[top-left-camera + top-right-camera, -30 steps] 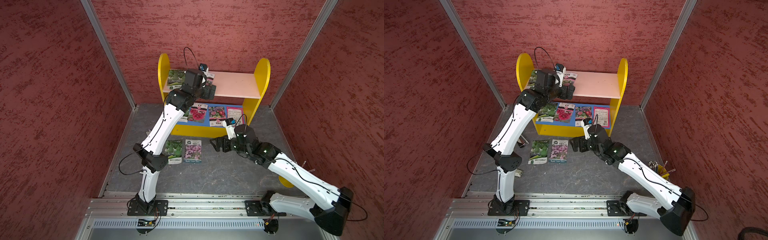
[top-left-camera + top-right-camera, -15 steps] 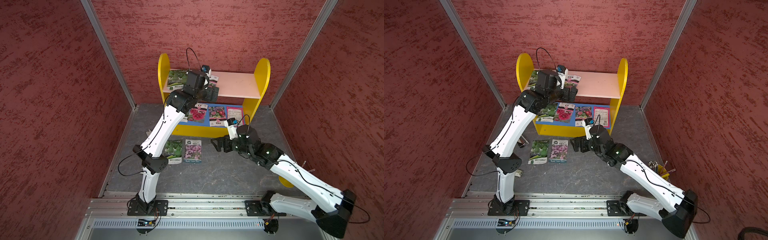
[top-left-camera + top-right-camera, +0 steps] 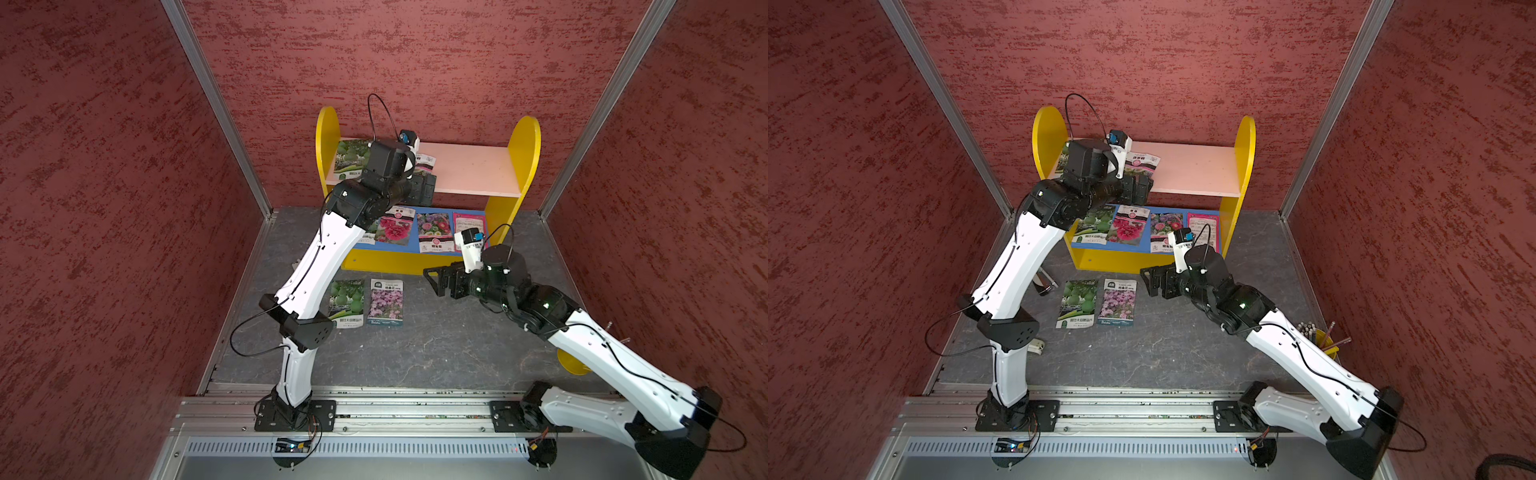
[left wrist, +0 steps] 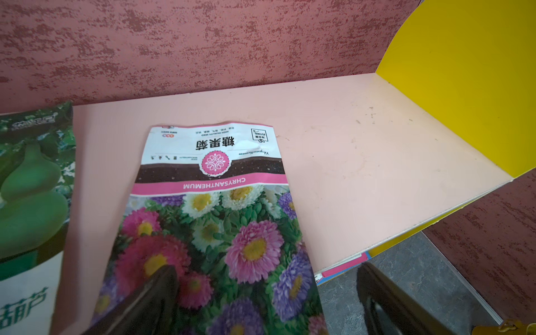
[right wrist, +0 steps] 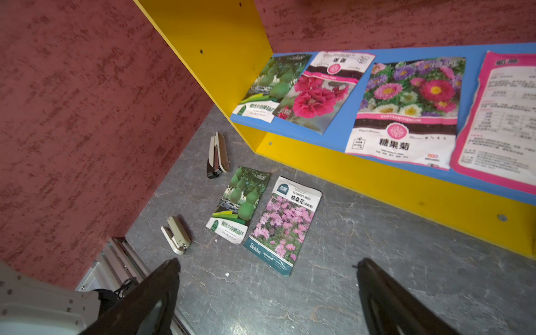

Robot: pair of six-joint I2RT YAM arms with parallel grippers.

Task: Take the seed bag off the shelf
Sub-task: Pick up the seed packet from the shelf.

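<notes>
Left wrist view is showing the seed bag (image 4: 214, 220) lying flat on the pink upper board of the shelf (image 4: 377, 162), just beside a green gourd bag (image 4: 29, 188) on the same board. The left gripper (image 4: 265, 275) is hanging at the shelf's front edge with its fingers spread wide and nothing between them. One finger (image 4: 156, 290) is sitting over the flower end of the bag, and the other is standing out past the front edge.

The bag's long axis is running from the shelf's front edge toward the back wall, slanting a little. Its white title end is pointing at the wall and its flower picture end is pointing at the gripper. That near end appears to be reaching the front edge, perhaps slightly past it, though I cannot tell for sure.

The step in hand is probably the approach for a pinch. Since the bag is thin and flat, the fingers are likely needing one pad above and one below the near end, so rolling the wrist and catching only that edge seems wise. Then drawing it straight out along its length should be keeping the gourd bag undisturbed.

In a top view the right gripper (image 3: 436, 280) is hovering low in front of the shelf, fingers spread and empty.
</notes>
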